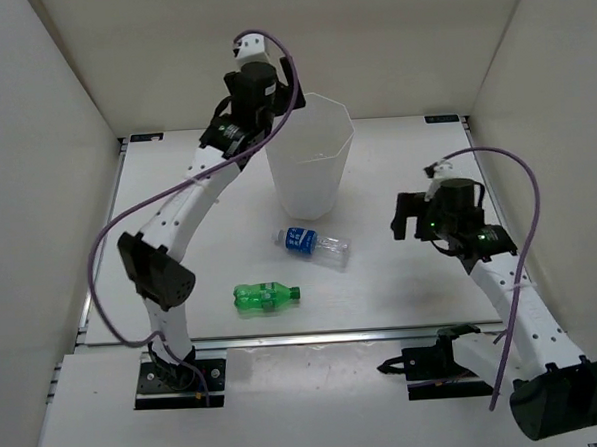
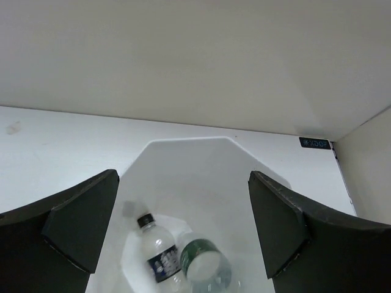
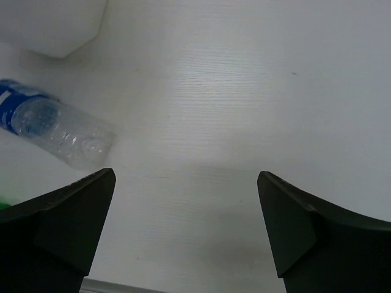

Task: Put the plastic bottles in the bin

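Note:
The white faceted bin (image 1: 312,153) stands at the back middle of the table. My left gripper (image 1: 272,97) is open and empty above the bin's left rim. The left wrist view looks down into the bin (image 2: 201,165), where a dark-label clear bottle (image 2: 157,253) and a green-label clear bottle (image 2: 204,262) lie on the bottom. A blue-label clear bottle (image 1: 312,246) lies in front of the bin and also shows in the right wrist view (image 3: 52,125). An all-green bottle (image 1: 265,297) lies nearer the front edge. My right gripper (image 1: 410,218) is open and empty, to the right of the blue-label bottle.
White walls enclose the table on the left, back and right. A metal rail (image 1: 324,335) runs along the table's front edge. The bin's corner (image 3: 55,27) shows at the top left of the right wrist view.

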Controlling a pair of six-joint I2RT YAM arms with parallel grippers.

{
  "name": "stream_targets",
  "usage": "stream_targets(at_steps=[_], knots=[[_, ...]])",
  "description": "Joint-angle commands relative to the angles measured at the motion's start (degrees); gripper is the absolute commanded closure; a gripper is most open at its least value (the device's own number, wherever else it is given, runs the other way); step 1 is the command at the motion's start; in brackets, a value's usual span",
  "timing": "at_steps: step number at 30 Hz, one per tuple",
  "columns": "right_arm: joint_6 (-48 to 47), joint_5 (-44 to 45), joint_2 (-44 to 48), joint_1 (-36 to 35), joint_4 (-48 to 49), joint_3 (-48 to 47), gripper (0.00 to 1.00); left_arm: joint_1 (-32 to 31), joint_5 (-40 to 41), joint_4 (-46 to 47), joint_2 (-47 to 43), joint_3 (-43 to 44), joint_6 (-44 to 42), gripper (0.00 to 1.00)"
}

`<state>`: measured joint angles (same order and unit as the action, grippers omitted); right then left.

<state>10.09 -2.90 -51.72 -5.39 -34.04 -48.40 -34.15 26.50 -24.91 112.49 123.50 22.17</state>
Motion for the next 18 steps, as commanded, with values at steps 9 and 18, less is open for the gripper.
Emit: stream_targets(at_steps=[9, 18], knots=[[-17.5, -12.4, -13.7, -23.0, 14.9, -3.0, 0.01, 17.8, -16.3, -13.0, -41.2, -51.9, 7.3, 0.01], [-25.6, -16.3, -30.8, -25.8, 20.4, -8.5, 0.01, 23.4, -13.2, -26.7, -63.5, -76.3, 10.7, 0.01]])
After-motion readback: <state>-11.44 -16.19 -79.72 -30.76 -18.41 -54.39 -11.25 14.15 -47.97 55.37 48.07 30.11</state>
